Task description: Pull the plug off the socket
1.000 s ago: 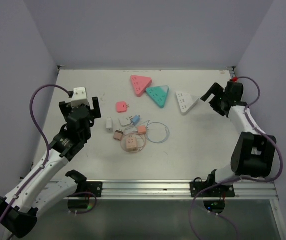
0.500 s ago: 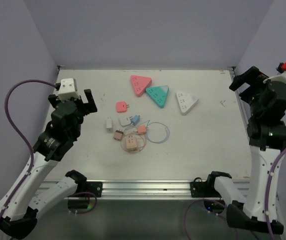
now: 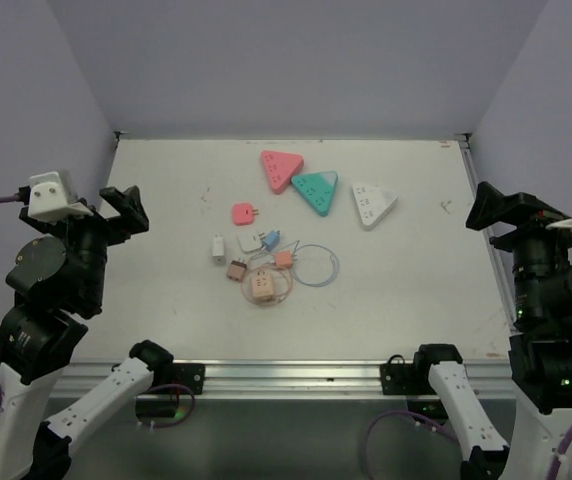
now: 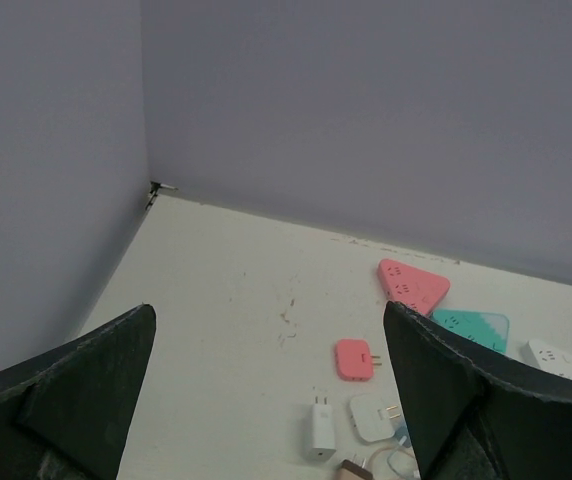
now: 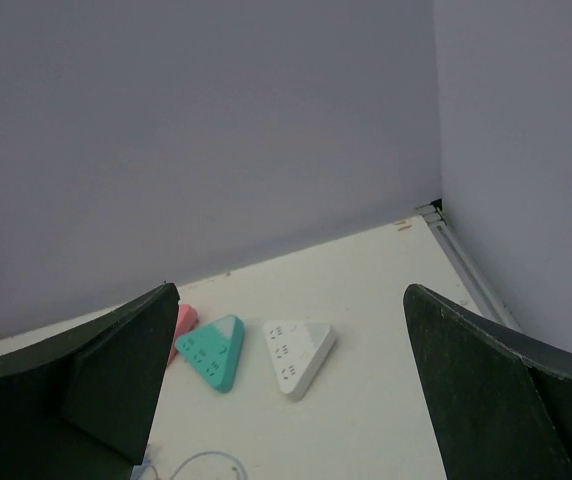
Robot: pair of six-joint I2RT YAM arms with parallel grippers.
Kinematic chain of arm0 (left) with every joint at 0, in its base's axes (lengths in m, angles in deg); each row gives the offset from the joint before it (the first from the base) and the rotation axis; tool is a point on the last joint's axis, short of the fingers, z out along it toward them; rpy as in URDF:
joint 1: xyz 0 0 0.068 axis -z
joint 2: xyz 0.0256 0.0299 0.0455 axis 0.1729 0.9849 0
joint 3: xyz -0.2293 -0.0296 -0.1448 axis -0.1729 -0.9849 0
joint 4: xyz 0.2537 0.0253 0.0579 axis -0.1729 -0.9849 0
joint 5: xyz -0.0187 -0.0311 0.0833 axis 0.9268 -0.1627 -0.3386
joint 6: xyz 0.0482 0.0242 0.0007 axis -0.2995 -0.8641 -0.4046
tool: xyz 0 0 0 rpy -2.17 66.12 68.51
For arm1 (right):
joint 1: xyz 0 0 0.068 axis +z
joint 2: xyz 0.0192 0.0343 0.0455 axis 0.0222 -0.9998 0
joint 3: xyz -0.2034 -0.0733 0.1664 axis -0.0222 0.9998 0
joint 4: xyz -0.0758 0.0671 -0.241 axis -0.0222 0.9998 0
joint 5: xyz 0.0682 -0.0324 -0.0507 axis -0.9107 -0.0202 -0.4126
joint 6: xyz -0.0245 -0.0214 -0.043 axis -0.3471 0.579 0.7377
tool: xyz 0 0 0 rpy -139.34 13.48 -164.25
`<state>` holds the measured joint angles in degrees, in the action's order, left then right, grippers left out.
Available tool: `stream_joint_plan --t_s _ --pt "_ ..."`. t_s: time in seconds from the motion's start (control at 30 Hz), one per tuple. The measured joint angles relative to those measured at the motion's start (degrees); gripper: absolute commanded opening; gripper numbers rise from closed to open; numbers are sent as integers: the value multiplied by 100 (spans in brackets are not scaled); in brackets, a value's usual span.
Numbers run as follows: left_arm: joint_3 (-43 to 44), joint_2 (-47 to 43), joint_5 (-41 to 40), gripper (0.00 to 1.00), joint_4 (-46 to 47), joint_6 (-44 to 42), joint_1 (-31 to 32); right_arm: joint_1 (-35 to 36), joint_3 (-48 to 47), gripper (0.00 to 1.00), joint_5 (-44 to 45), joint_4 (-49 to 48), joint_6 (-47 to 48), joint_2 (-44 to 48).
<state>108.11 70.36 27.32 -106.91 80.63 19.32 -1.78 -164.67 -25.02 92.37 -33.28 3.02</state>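
Three triangular sockets lie at the back of the table: pink (image 3: 281, 169), teal (image 3: 316, 190) and white (image 3: 372, 203). No plug shows in any of them. Loose plugs lie in front: a pink plug (image 3: 243, 212), a white charger (image 3: 219, 248), a white plug (image 3: 253, 241) and a peach adapter (image 3: 261, 288). My left gripper (image 3: 114, 212) is open and empty, raised at the left edge. My right gripper (image 3: 496, 212) is open and empty, raised at the right edge. The left wrist view shows the pink plug (image 4: 354, 359) and the charger (image 4: 321, 427). The right wrist view shows the teal socket (image 5: 212, 350) and the white socket (image 5: 300, 355).
A thin cable loop (image 3: 316, 265) lies beside small blue (image 3: 272, 238), orange (image 3: 283, 258) and brown (image 3: 236, 270) plugs. Purple walls enclose the table on three sides. A metal rail (image 3: 296, 378) runs along the near edge.
Both arms have risen and drawn back toward the near corners. The right gripper has left the white socket's side; the left has swung out to the left. The things on the table have not moved.
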Motion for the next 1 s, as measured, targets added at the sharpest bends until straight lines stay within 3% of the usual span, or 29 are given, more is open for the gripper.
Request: stream_joint_plan --t_s 0.4,1.0 --pt "-481 -881 -625 100 175 -68 -2 479 822 99 15 -286 243 378" --pt "-763 -833 -669 100 396 -39 -2 651 997 99 11 -538 326 459"
